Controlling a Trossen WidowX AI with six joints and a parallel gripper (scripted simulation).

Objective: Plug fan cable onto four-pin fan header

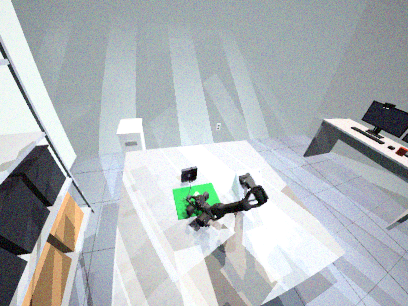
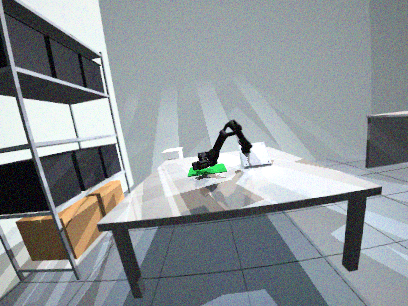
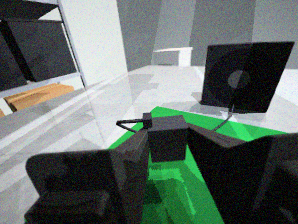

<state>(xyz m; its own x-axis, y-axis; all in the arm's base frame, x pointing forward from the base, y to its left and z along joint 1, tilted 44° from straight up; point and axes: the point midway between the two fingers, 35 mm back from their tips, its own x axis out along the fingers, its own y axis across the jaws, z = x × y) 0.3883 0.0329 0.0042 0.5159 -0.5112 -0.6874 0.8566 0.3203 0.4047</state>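
In the wrist view we have our jaws (image 1: 189,201) (image 2: 194,167) pinching the dark, boxy plug (image 3: 168,137), one finger against each side of it. It sits at the centre of that view, above the green board (image 1: 181,195) (image 2: 220,169) (image 3: 202,182); whether it touches the header we cannot tell. A thin cable (image 3: 131,121) loops out from a small dark block at the plug's ten o'clock.

The fan (image 1: 189,174) (image 3: 247,77), a square black panel with a grey round hub, stands upright on the desk (image 1: 150,165) (image 2: 240,206), at two o'clock from the plug in the wrist view and just beyond the board's twelve o'clock edge in the top view. A lead runs down from it toward the board.

From above, our arm (image 1: 232,206) (image 2: 219,148) reaches in from the board's three o'clock. We can read no brand, label or writing on the plug, fan or board.
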